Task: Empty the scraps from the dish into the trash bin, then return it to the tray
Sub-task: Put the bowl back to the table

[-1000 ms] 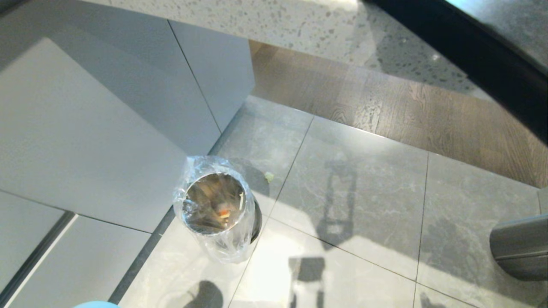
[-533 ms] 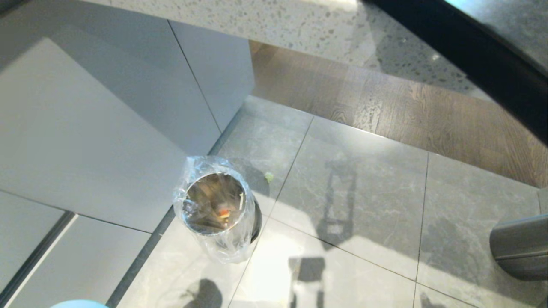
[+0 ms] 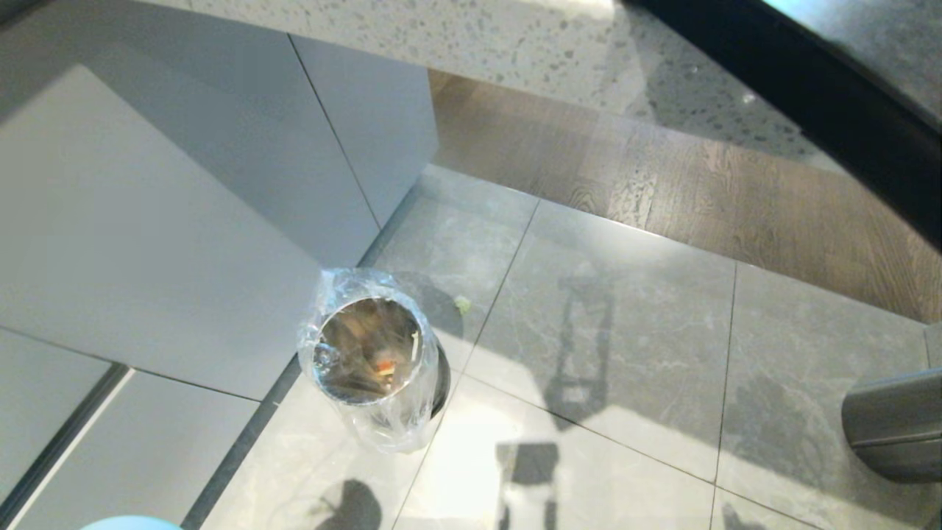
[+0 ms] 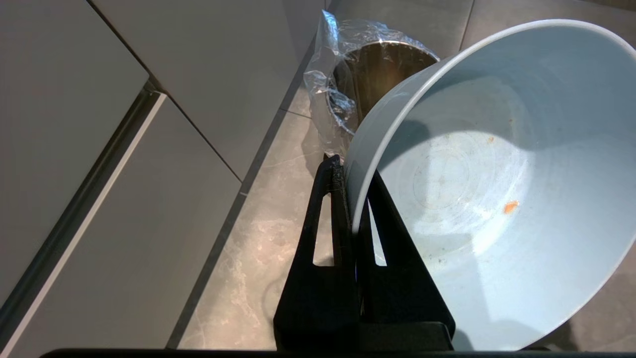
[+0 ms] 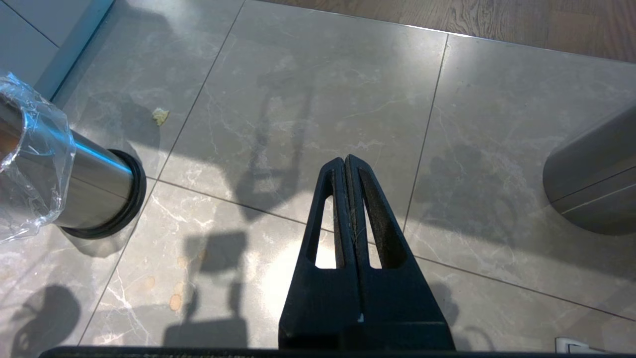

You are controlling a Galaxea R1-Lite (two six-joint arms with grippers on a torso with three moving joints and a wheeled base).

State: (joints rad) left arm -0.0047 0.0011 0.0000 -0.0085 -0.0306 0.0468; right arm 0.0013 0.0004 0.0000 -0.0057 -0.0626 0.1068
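Since a second ago the dish [image 4: 477,189] has slid leftward along the head view's bottom edge, the left tool [image 4: 354,199] pinching its rim; seemingly only a few small flecks remain. Trash bin [image 3: 372,353] stands on the floor; right tool [image 5: 348,199] closed, empty. A thin rim grip could slip en route.

Matte plastic dish [image 4: 477,199]; shiny steel trash bin [image 3: 368,353], crinkled plastic liner.
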